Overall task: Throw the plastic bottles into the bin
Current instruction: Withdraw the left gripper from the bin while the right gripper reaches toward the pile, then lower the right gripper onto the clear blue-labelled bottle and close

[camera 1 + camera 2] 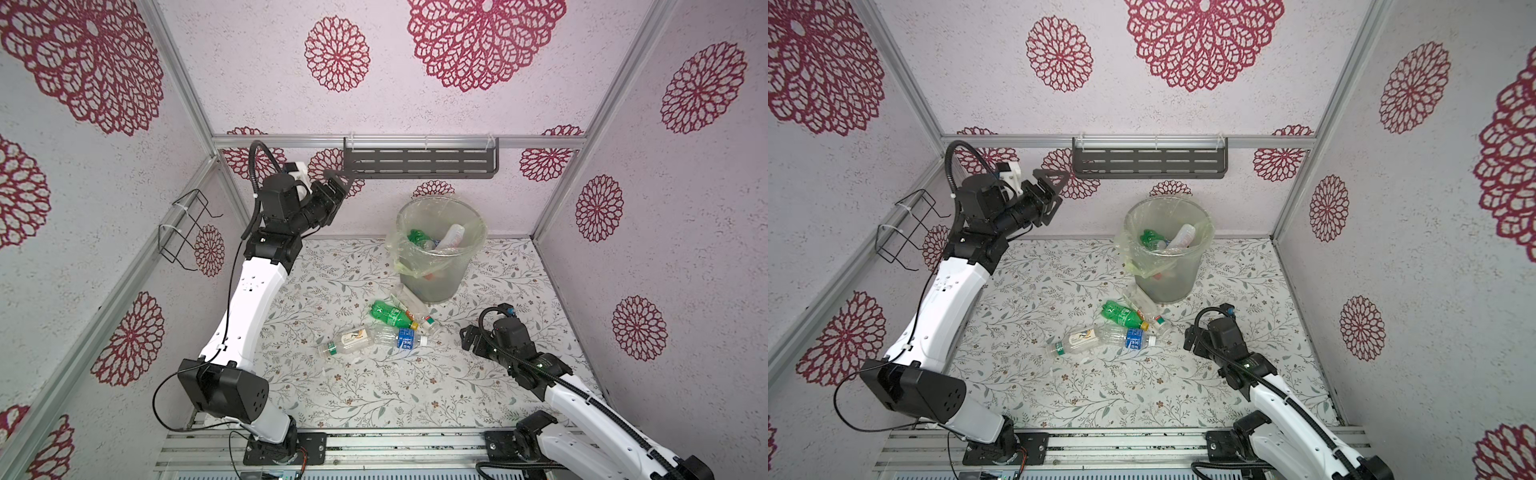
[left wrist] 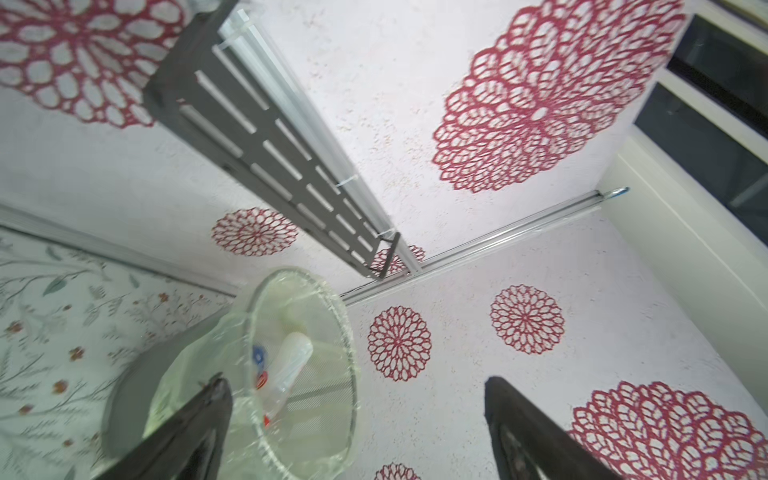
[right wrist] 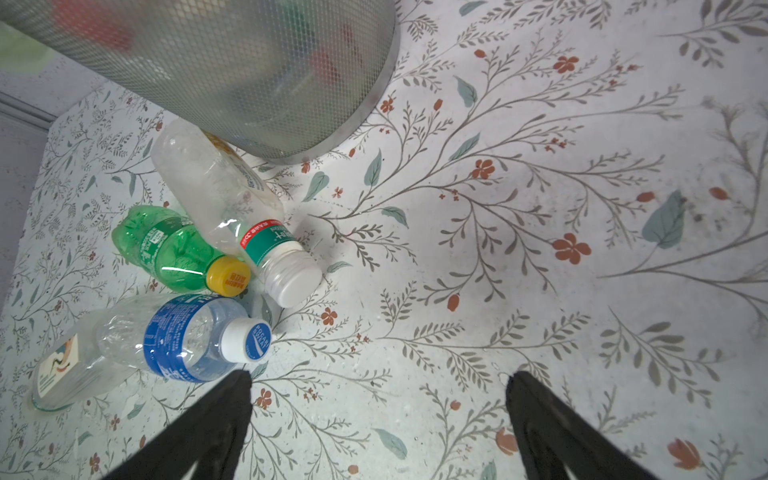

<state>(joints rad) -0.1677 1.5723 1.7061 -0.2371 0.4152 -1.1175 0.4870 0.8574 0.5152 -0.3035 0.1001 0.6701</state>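
The bin (image 1: 436, 286) (image 1: 1167, 286), grey mesh with a yellowish bag, stands at the back of the table. It holds several plastic bottles, among them a green one (image 1: 417, 237) and a whitish one (image 1: 453, 235) (image 2: 291, 365). Several more bottles lie in front of it: a green one (image 1: 390, 314) (image 3: 170, 249), a blue-labelled one (image 1: 399, 337) (image 3: 178, 336), a white-labelled one (image 1: 349, 340) and a red-and-green-banded one (image 3: 232, 208). My left gripper (image 1: 343, 185) (image 2: 357, 382) hangs open and empty, high and left of the bin. My right gripper (image 1: 467, 338) (image 3: 380, 376) is open just right of the blue-labelled bottle's cap.
A dark slotted shelf (image 1: 419, 162) hangs on the back wall right beside the left gripper's fingers. A black wire rack (image 1: 187, 228) is fixed to the left wall. The bin's mesh wall (image 3: 249, 62) rises close ahead of the right gripper.
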